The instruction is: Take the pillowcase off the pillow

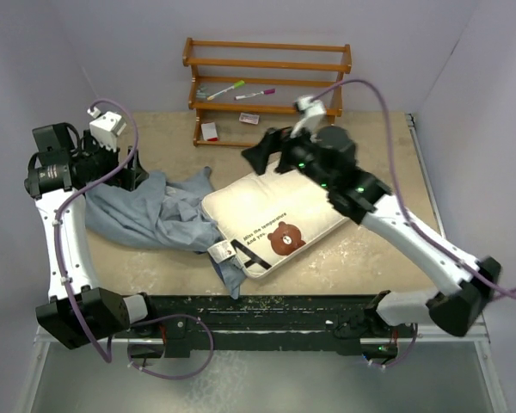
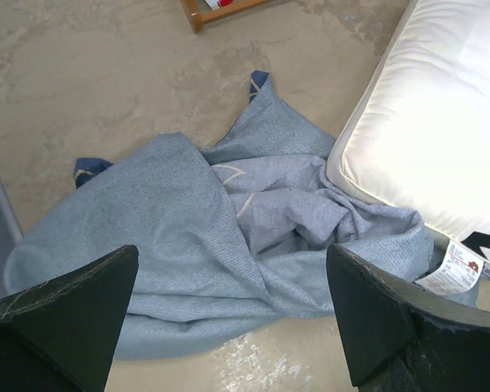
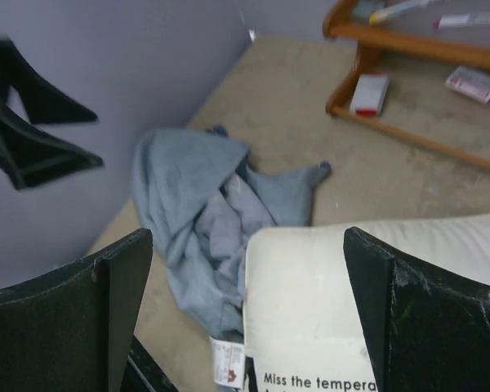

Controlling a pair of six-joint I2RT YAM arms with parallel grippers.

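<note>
The cream pillow (image 1: 279, 215), with its bear face and dark text, lies bare in the middle of the table. The pillowcase (image 1: 146, 213) lies crumpled to its left with the paler grey-blue side out, touching the pillow's left edge. My left gripper (image 1: 131, 169) hovers open and empty over the cloth's far left part. In the left wrist view the gripper (image 2: 233, 327) is above the pillowcase (image 2: 188, 245), with the pillow (image 2: 433, 122) at the right. My right gripper (image 1: 260, 155) is open and empty above the pillow's far end. In the right wrist view the gripper (image 3: 245, 318) frames the pillow (image 3: 327, 286) and the pillowcase (image 3: 192, 204).
A wooden shelf rack (image 1: 267, 86) stands at the back with markers and small red-and-white boxes. Grey walls close in on the left and right. A white care label (image 2: 453, 268) sticks out by the pillow's near corner. A black rail (image 1: 267, 310) runs along the near edge.
</note>
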